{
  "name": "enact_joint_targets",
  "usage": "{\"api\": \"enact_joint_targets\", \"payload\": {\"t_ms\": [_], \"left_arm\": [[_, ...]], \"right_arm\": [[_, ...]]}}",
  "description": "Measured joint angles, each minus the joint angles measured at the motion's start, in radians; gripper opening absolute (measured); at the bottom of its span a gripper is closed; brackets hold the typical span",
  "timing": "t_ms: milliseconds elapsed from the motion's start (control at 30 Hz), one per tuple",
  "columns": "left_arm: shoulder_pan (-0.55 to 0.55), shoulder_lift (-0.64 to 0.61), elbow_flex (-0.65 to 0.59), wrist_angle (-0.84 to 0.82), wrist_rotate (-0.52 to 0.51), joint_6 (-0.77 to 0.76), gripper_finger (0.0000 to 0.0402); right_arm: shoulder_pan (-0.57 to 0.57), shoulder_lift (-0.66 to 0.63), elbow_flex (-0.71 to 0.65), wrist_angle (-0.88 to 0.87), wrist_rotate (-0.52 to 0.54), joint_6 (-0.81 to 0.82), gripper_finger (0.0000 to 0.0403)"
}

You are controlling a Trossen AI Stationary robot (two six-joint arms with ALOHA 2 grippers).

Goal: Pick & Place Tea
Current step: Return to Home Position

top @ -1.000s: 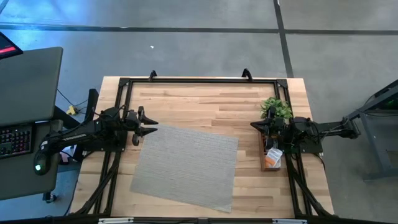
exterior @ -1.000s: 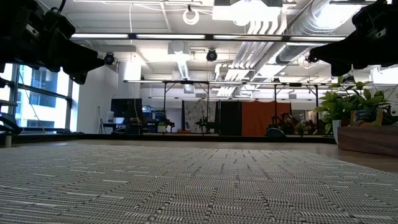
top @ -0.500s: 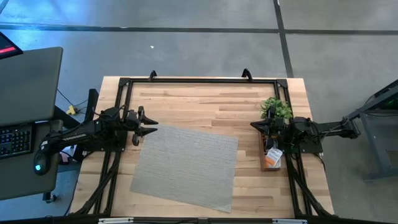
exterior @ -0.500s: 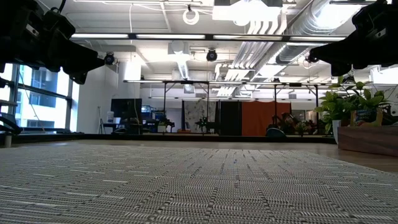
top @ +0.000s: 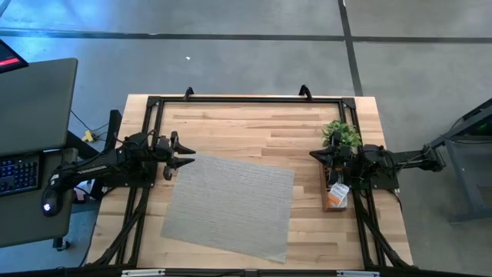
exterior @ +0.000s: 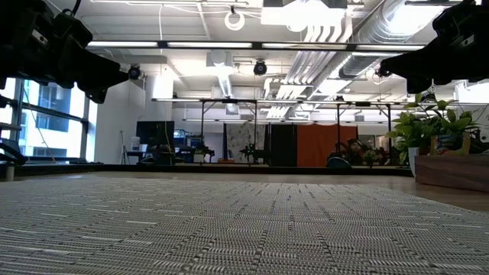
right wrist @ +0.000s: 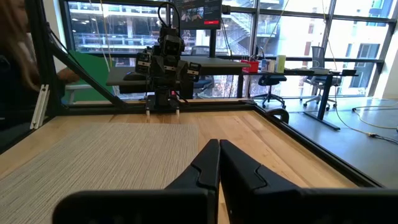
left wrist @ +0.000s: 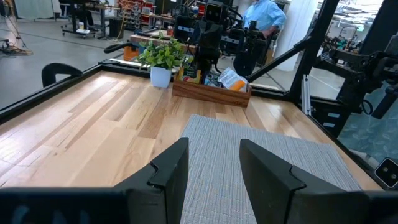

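Tea sachets (top: 336, 195) sit in the wooden tray (left wrist: 211, 92) at the table's right edge. Nothing has moved in the past second. The right gripper (top: 312, 155) hangs over the tray, fingers pressed together and empty. The left gripper (top: 191, 157) waits across the grey mat (top: 231, 204), fingers apart. The sorting looks finished.

Wooden tray (orange-and-white tea (top: 336, 195))

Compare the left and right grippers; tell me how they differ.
The left gripper is open, fingers apart; the right gripper is shut, fingers together. The left hangs at a corner of the grey mat; the right hangs by the wooden tray and potted plant. Both are empty and face each other.
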Motion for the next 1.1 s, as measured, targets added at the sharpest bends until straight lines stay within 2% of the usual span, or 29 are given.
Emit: {"api": "enact_joint_targets", "payload": {"t_ms": [1100], "left_arm": [[0.000, 0.000, 0.000, 0.000, 0.001, 0.000, 0.0142]], "right_arm": [[0.000, 0.000, 0.000, 0.000, 0.000, 0.000, 0.0008]]}}
